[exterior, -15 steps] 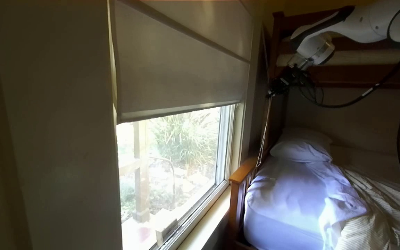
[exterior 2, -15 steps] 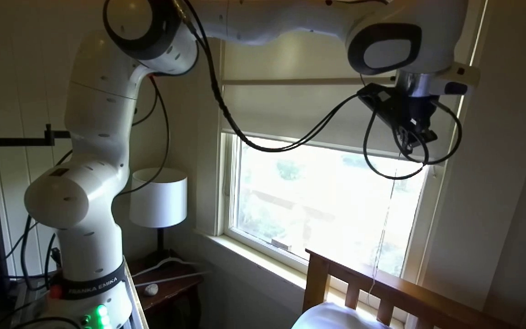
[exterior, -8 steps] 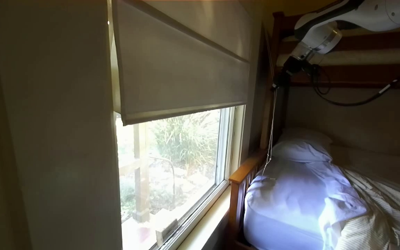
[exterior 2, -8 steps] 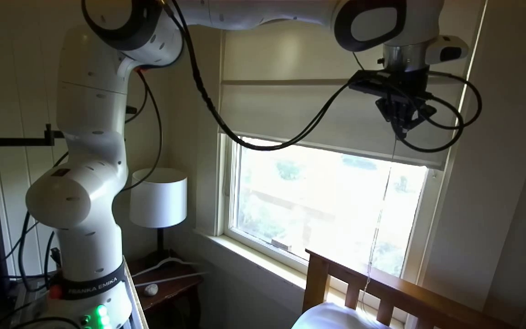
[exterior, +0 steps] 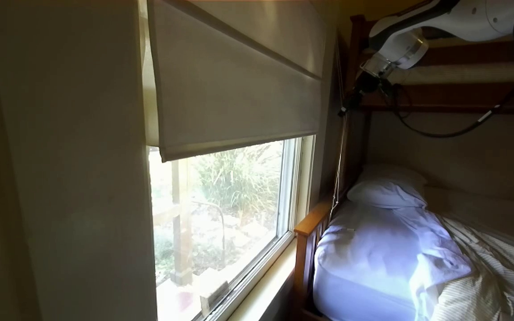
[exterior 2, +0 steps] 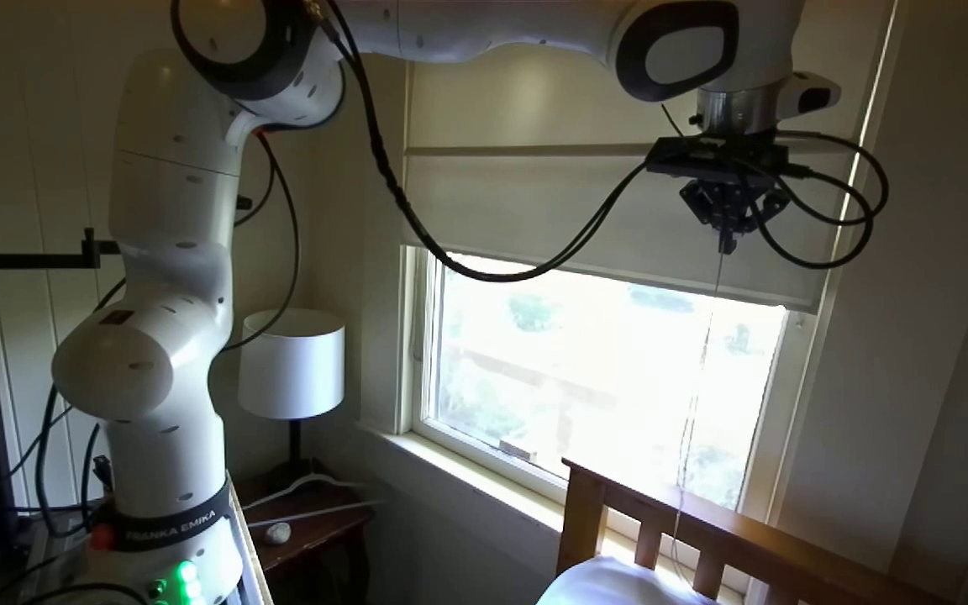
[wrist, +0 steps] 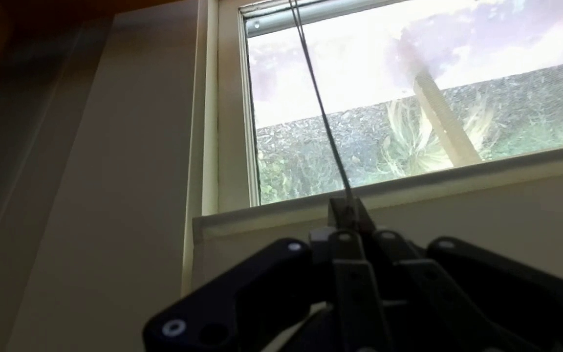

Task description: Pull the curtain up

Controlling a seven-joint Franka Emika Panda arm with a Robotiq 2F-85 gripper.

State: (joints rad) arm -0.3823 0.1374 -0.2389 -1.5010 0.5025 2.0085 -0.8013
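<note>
Gripper (wrist: 351, 211) pinches cord (wrist: 326, 119) — curtain (exterior: 239, 84) cropped above.

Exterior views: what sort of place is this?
Probably a bedroom, likely in a home: there's what looks like a bunk bed, a pillow on its lower level, and a lamp on a side table.

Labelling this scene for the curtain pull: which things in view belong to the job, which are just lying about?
Job:
curtain
cord, likely the curtain's pull
gripper, shut on the cord

Lying about:
lamp
hanger
small white object, unclear what
pillow
bedding
</note>
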